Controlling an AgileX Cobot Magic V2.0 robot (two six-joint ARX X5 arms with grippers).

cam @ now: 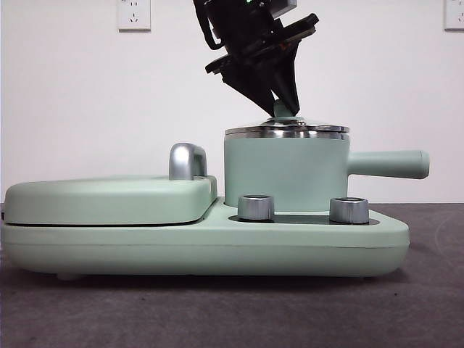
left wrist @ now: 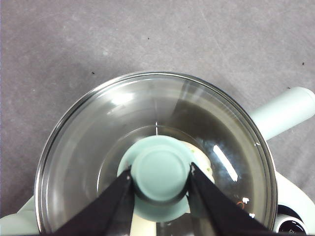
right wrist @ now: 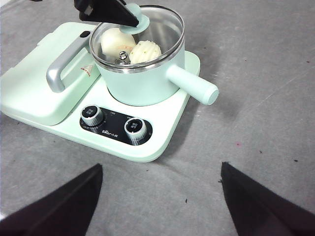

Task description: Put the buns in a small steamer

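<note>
On the right side of the mint-green cooker base [cam: 210, 246] stands the small steamer [cam: 286, 174], its straight side handle [cam: 388, 164] pointing away from the flat griddle lid [cam: 109, 199] that covers the other half. Griddle lid carries a chrome handle [cam: 187, 161]. Two steel knobs [cam: 256, 207] sit on the dark control panel in front of the pot.

Glass lid [left wrist: 98, 147] with steel rim is seated on the steamer. Left gripper [left wrist: 161, 172] comes down from above and is clenched on the lid's green knob [left wrist: 160, 169], one black jaw pressed against each side of it. In the front view the same gripper [cam: 285, 109] shows as a dark mass tilted over the pot, tips at the knob.

Both buns lie inside the steamer, seen through the glass in the right wrist view: smooth rounded bun [right wrist: 117, 42] on the griddle side, ribbed bun [right wrist: 145, 50] just beside it, nearer the pot's handle. They look to be touching or nearly so; cannot tell which. In the left wrist view only a cream patch shows under the knob.

Right gripper [right wrist: 160, 201] hangs well apart from the cooker over the grey tabletop [right wrist: 256, 98], jaws spread wide, holding nothing.
</note>
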